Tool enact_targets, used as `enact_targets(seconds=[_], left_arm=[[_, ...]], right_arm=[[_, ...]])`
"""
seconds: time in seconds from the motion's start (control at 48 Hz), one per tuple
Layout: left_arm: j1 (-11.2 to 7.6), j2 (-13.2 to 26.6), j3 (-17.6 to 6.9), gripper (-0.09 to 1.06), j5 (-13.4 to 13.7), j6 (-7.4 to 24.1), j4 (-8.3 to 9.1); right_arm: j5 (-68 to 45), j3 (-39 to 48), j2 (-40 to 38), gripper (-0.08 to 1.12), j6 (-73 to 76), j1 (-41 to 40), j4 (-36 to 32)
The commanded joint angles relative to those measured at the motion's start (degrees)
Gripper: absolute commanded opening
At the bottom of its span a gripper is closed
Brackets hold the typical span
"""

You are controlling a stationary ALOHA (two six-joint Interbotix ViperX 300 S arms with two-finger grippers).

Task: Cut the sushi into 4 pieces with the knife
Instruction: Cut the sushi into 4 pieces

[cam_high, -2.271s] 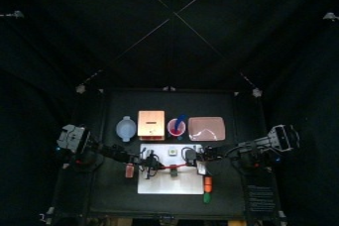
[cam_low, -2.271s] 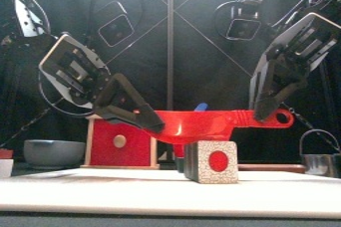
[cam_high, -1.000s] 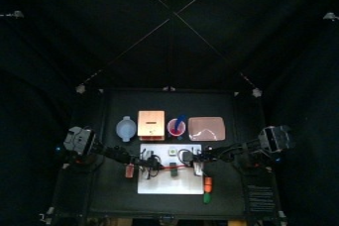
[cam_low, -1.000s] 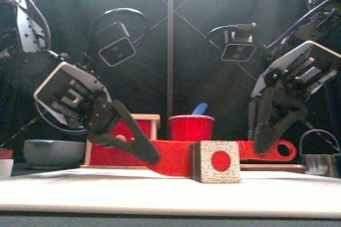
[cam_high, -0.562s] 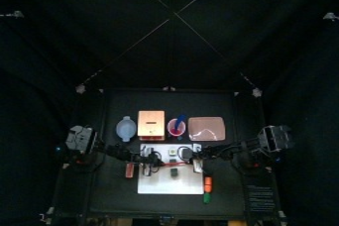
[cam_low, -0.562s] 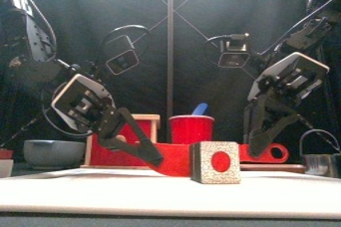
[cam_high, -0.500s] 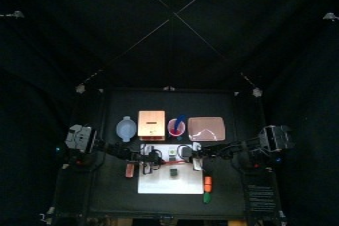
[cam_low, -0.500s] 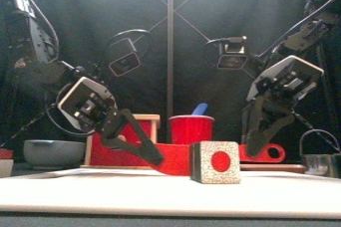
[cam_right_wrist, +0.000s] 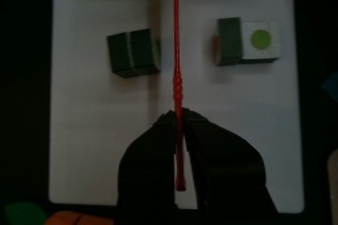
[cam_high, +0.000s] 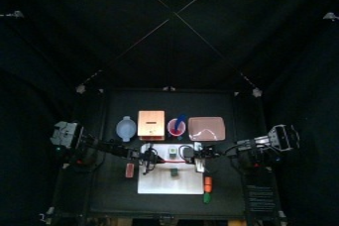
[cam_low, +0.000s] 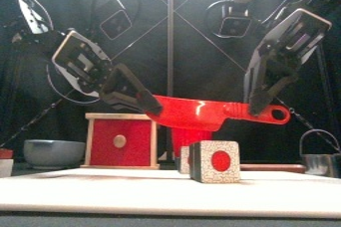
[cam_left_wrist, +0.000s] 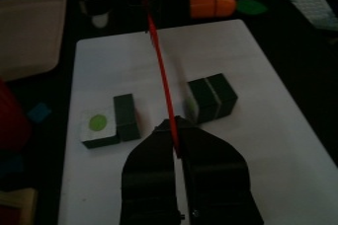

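Knife poised between cuts: the red toy blade hung level above the white cutting board, with the left hand closed on its blade end and the right hand closed on its handle end. The sushi lay on the board as one uncut dark green block and two cut pieces, the block on one side of the blade line and the pieces on the other, one piece showing a pale end face with a dot. Two divisions appeared done, and only the uncut block probably still needed halving to make four pieces. The next move would call for carrying the knife sideways over the middle of the uncut block, then pressing down evenly with both hands so the block neither slid nor tipped.
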Motion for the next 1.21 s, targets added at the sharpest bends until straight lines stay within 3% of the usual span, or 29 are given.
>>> enact_targets(seconds=[0.021, 0.146, 0.292, 0.479, 0.896, 1.208], left_arm=[[-2.29, -0.1, -1.8, 0.23, 1.9, 0.1, -0.26], [-3.16, 1.1, -3.3, 0.23, 5.4, 0.2, -1.32], [-4.04, 3.3, -4.8, 0.23, 8.2, 0.2, -1.32], [-5.1, 5.0, -6.2, 0.23, 9.1, 0.1, -1.32], [-5.98, 5.6, -6.4, 0.23, 10.3, 0.0, -1.85], [-6.33, 8.9, -8.3, 0.23, 13.8, 0.1, -1.85]], right_arm=[[-0.1, -1.1, -1.2, 0.13, -0.1, 0.4, 0.8], [-0.1, -1.0, -1.2, 0.13, -0.2, 0.7, 1.1], [-0.1, -0.9, -0.9, 0.13, -0.2, 1.2, 1.4], [-0.1, -0.8, 0.5, 0.13, -0.2, 1.4, 1.8], [-0.6, -1.1, 4.7, 0.13, -0.2, 1.3, 1.6], [-1.7, -1.1, 6.3, 0.13, -0.3, 1.1, 1.7]])
